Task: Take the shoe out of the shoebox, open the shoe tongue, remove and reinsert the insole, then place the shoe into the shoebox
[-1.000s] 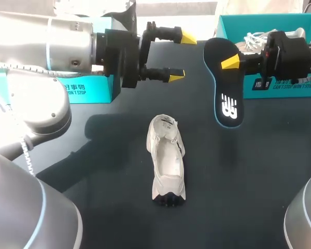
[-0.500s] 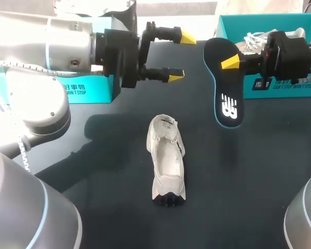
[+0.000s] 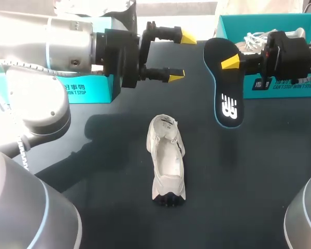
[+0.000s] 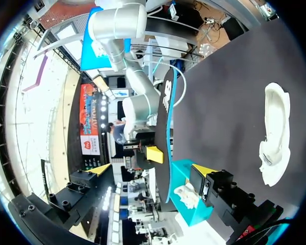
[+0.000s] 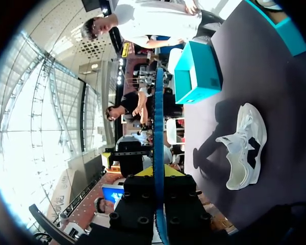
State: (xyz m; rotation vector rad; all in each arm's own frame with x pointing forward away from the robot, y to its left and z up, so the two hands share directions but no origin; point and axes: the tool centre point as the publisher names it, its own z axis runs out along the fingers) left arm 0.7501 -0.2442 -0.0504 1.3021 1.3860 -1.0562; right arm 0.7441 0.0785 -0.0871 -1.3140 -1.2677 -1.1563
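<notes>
Exhibition hall, high glazed roof, red banner

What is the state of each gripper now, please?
Left gripper: open, holding nothing.
Right gripper: closed on the insole, which it holds up above the table.

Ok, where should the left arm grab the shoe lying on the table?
Probably the shoe at its narrow middle, from above, jaws across its width: it sits sole-down, opening up, lengthwise away from the robot. The open left gripper hangs free beyond it.
</notes>
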